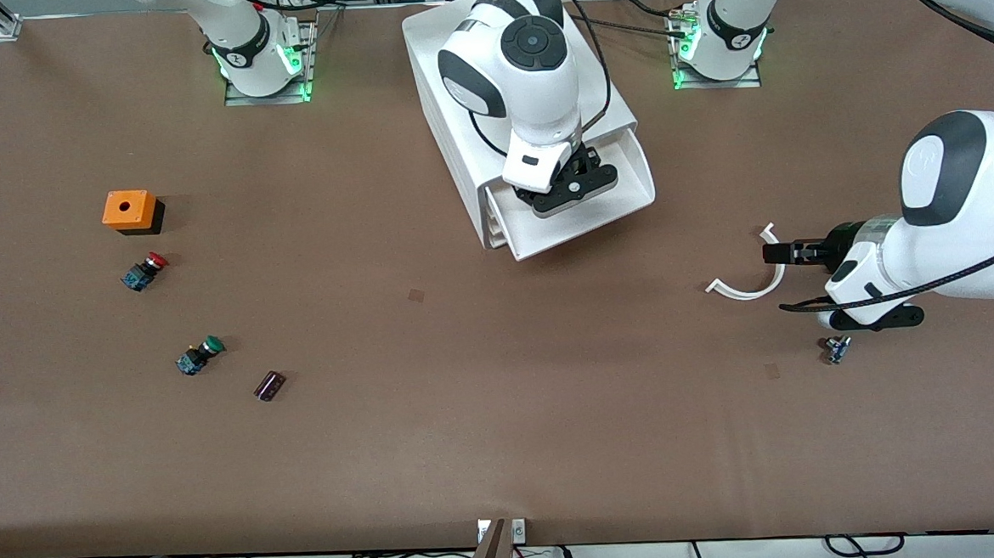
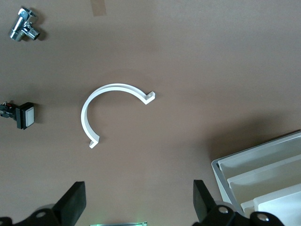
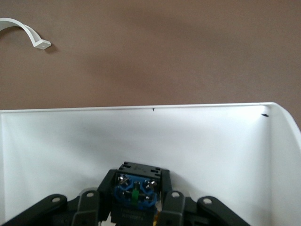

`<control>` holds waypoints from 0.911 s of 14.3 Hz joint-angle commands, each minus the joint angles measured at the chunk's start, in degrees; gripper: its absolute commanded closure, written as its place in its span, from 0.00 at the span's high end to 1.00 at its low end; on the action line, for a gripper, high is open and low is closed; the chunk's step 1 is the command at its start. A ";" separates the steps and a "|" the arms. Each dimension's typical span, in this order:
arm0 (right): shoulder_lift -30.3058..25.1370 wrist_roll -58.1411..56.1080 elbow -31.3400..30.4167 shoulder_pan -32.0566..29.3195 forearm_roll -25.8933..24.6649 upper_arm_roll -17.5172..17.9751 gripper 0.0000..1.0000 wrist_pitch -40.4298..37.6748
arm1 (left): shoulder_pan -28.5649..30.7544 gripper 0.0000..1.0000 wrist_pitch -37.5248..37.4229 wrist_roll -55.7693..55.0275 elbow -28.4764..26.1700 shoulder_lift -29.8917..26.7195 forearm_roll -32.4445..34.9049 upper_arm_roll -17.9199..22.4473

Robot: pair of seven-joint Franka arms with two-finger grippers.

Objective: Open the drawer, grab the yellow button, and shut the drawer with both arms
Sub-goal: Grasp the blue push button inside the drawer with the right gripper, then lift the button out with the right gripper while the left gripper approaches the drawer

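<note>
The white cabinet (image 1: 445,103) stands between the two arm bases, and its top drawer (image 1: 633,191) is pulled out toward the front camera. My right gripper (image 1: 567,192) hangs over the open drawer. In the right wrist view it (image 3: 136,190) is shut on the button (image 3: 136,195), whose black and blue body shows between the fingers above the drawer's white floor (image 3: 211,141). The cap is hidden. My left gripper (image 1: 768,253) is open and empty, high over the table toward the left arm's end. Its fingers (image 2: 70,205) stand wide apart.
A white C-shaped clip (image 1: 753,287) lies by my left gripper, with a small metal fitting (image 1: 837,349) nearer the front camera. Toward the right arm's end are an orange box (image 1: 129,211), a red-capped button (image 1: 144,272), a green-capped button (image 1: 199,356) and a small dark part (image 1: 269,385).
</note>
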 commanded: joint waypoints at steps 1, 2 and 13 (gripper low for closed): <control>-0.53 1.47 2.62 0.03 -0.28 -0.59 0.00 -2.13 | -0.28 1.00 -0.17 -0.69 1.80 0.77 0.62 -0.15; -0.80 1.38 4.71 -0.66 -0.28 -0.68 0.00 -4.05 | -0.46 1.00 0.27 -0.95 1.80 0.77 0.53 -0.15; -4.32 -15.20 3.35 -18.58 0.24 -6.66 0.00 -18.31 | -10.11 1.00 19.06 -22.63 -6.97 -0.02 0.53 -1.38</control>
